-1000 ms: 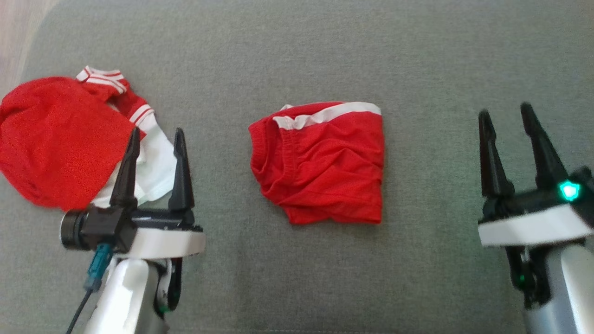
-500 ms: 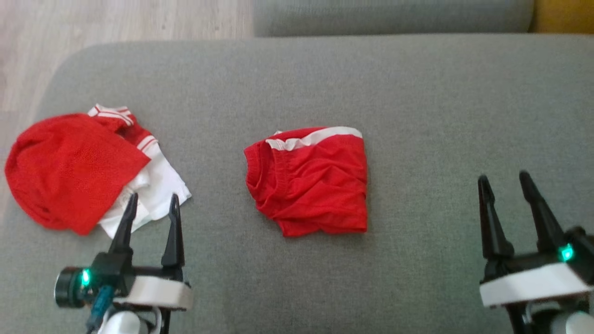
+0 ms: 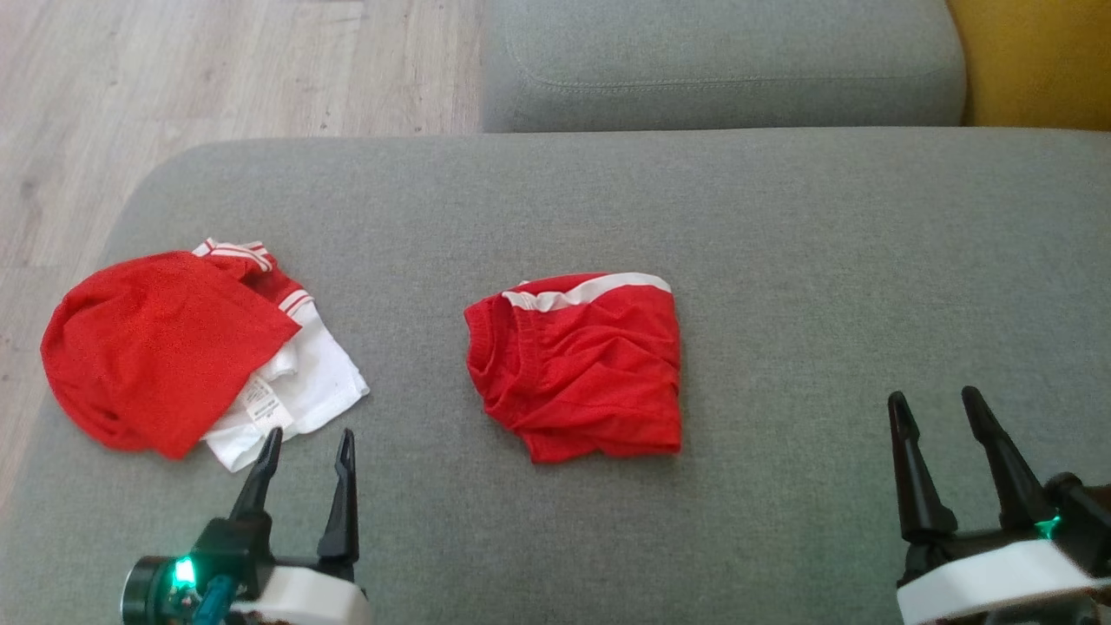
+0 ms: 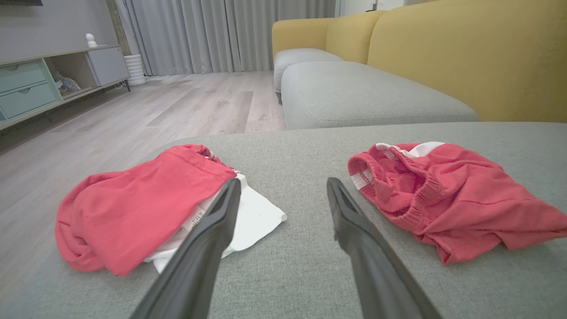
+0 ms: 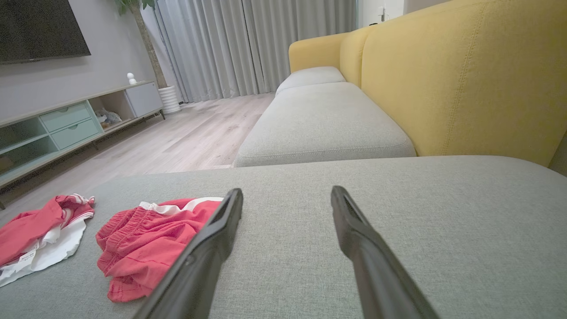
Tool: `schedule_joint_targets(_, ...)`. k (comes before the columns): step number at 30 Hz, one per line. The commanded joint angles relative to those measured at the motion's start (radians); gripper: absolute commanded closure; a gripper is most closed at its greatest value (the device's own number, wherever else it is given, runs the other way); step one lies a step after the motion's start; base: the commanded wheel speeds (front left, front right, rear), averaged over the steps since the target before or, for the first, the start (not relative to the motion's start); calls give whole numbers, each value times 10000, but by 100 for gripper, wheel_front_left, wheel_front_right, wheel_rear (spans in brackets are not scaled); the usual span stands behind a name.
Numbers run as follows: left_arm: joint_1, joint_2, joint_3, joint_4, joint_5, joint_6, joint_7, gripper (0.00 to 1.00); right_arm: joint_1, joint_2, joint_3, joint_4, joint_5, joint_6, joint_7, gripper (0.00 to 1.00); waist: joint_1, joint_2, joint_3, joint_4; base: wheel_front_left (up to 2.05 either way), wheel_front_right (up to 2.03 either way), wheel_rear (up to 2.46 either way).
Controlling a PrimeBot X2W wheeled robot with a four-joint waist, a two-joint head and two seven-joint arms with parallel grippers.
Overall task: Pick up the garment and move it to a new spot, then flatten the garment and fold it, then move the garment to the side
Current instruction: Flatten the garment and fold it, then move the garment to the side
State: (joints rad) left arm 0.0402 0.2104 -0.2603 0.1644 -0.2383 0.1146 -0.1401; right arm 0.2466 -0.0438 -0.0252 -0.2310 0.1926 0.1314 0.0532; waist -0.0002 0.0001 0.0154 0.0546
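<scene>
Head view: noting red shorts [image 3: 577, 365] lying loosely folded mid-sofa [image 3: 781, 217], apart from clothes pile [image 3: 165, 347]. Noting left gripper [image 3: 312, 434], right gripper [image 3: 933, 396] gaping wide, holding nothing. Risking unfolding if pinching top layer only; risking snagging pile beside left gripper.

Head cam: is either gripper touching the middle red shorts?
No: left gripper and right gripper are both open and well apart from the red shorts.
</scene>
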Motion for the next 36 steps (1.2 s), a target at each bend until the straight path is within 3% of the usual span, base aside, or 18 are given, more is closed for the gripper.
schedule_joint_targets(1,-299,198,286,-268,-100,42,32,0,-206,-72,155,-453,-1,-7,39,0,2,-1,-31,-5,0,0,0)
schedule_joint_targets(23,-714,211,108,-285,-205,104,-86,0,-391,-65,176,-577,-5,-7,726,0,2,-1,298,92,0,0,0)
schedule_joint_targets(29,-1248,98,39,-368,-204,57,-294,0,-1138,-65,374,401,313,-7,1144,0,2,-1,839,278,0,0,0)
schedule_joint_targets(36,-2196,-239,-201,-235,-146,-67,-672,0,-2911,-65,1232,2870,1153,-7,1214,0,2,-1,1626,845,0,0,0)
